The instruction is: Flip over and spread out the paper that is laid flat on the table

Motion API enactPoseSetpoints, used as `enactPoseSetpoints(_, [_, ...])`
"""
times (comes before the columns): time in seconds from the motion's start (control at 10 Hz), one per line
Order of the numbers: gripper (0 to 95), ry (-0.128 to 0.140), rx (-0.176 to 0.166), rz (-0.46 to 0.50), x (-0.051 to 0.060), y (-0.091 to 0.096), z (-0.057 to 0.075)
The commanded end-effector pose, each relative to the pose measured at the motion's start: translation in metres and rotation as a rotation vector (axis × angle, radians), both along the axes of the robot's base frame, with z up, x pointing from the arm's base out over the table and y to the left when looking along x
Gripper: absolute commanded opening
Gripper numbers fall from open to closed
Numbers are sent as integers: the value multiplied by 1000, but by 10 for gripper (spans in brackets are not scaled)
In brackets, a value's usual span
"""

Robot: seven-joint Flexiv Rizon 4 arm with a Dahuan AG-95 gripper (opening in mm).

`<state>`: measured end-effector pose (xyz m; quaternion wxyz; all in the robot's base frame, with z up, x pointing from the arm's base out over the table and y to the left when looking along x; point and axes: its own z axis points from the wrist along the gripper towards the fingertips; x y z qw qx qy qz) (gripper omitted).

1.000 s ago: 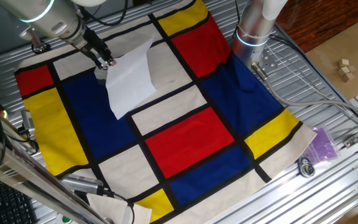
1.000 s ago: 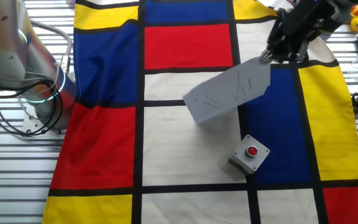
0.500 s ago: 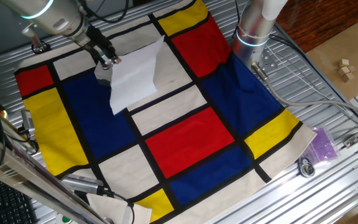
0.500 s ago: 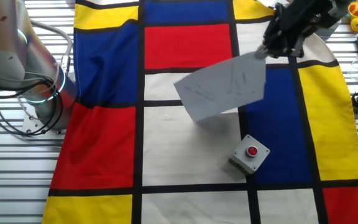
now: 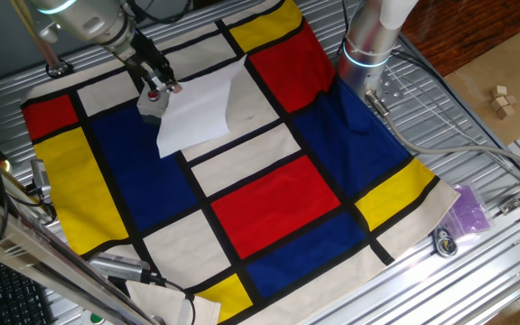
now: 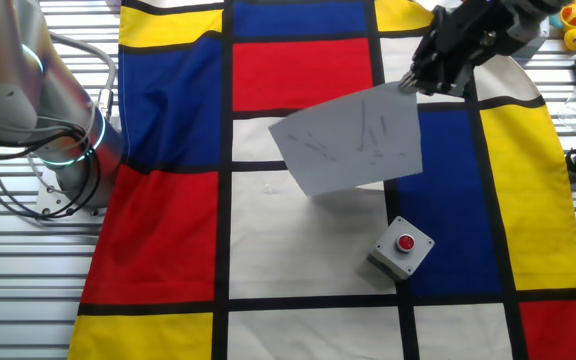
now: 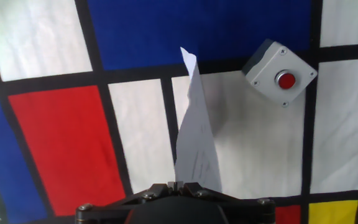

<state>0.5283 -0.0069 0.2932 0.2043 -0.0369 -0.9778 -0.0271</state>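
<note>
While my claw (image 6: 415, 84) is clenched on one corner of the paper (image 6: 348, 140), the sheet hangs lifted off the surface (image 6: 298, 250), slanting down from the grip over a cream panel and the edge of a blue one. From the hand view I see the paper (image 7: 194, 140) almost edge-on, running away from the fingers, its far tip curled. On its grey side I can make out faint marks. A grey box with a red button (image 6: 404, 243) sits on the cloth near the sheet's low edge, apart from it.
</note>
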Motion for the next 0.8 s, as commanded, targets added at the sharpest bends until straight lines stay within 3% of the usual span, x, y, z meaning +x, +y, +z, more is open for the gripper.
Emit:
enactPoseSetpoints(0.1, [0, -3, -3, 9, -1, 0, -1])
enactPoseSetpoints(0.5, [0, 0, -26, 27, -1, 0, -2])
enactPoseSetpoints(0.8, [0, 23, -109, 91, -1, 0, -2])
